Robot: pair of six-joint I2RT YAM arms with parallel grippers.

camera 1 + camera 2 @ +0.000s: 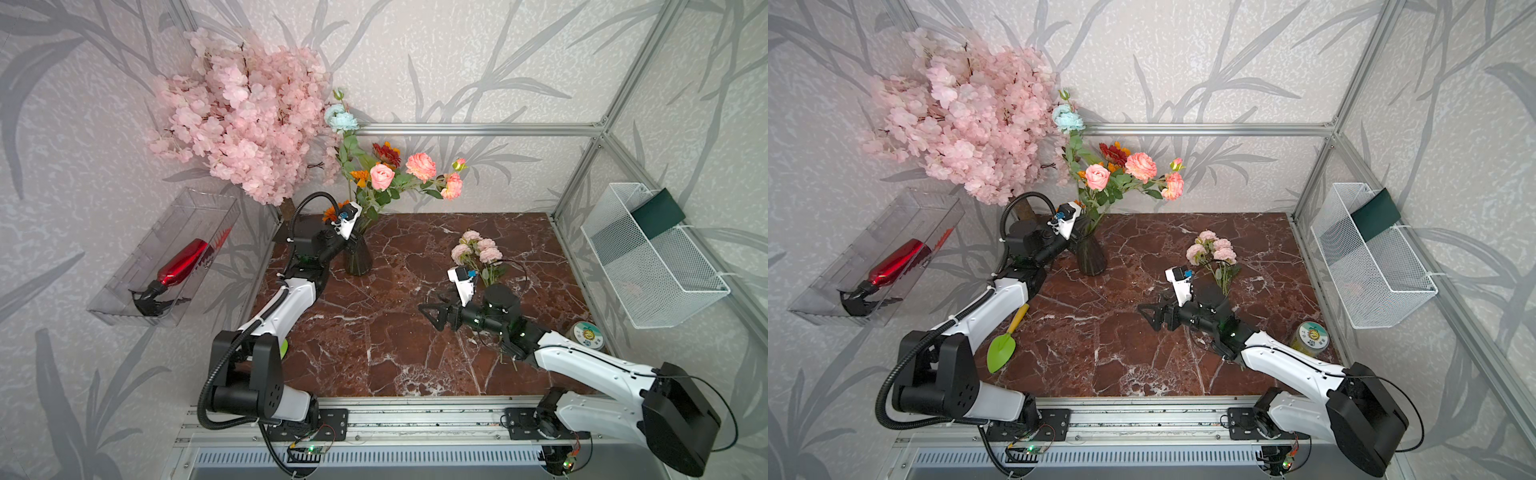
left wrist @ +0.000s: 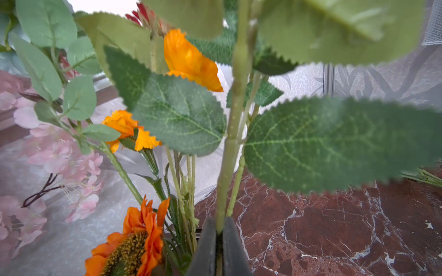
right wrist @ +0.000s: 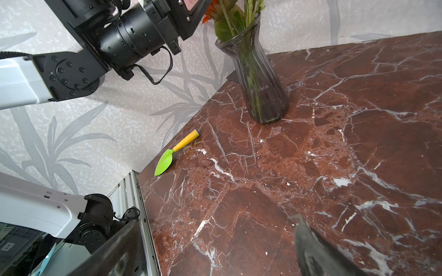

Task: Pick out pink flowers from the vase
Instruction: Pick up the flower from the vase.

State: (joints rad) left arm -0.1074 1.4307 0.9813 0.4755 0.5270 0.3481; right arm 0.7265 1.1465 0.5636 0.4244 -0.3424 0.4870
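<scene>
**Left hand clamped on a stem at the vase mouth**

We see the left hand (image 2: 219, 225) pinched tight on a green stem (image 2: 228, 155) just above the mouth of the vase (image 1: 358, 257). Its arm stretches to the back left corner of the tabletop (image 1: 374, 353). The stem bears broad toothed leaves. Its bloom is outside the wrist view, so we cannot tell which flower it carries.

The right hand (image 1: 428, 316) hangs low over the middle of the tabletop. Its jaws are spread wide and grip nothing, and the fingers point toward the left arm.

The dark ribbed glass vase stands upright. In it we count three open pink roses (image 1: 421, 166) leaning right, plus a pale-blue flower (image 1: 341, 118), a red flower (image 1: 386, 153) and an orange sunflower (image 2: 134, 241). A pale pink bunch (image 1: 478, 249) lies on the tabletop well apart from the vase, just behind the right wrist.

Farther out, a clear plastic bin (image 1: 178, 216) on the left wall holds a red spray bottle (image 1: 183, 262). A white mesh basket (image 1: 665, 282) hangs on the right wall.
</scene>
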